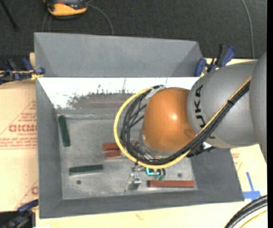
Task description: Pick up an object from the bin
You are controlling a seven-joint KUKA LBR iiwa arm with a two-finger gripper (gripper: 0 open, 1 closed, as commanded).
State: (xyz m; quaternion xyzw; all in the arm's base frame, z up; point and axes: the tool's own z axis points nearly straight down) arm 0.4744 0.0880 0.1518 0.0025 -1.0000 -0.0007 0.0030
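The arm (231, 108) comes into the grey metal bin (48, 141) from the right. Its orange cover (167, 120) and a loop of black and yellow cables (122, 127) hang above the middle of the bin floor. Below the cover, the gripper (135, 180) is low and near the front wall. Just to its right a long red-brown bar (170, 184) lies flat on the floor. A shorter red-brown bar (112, 150) lies further back, partly hidden under the cables. To the left there is a flat dark green bar (85, 169), and near the left wall a second dark green bar (63, 130) lies almost lengthwise, well apart from the gripper.
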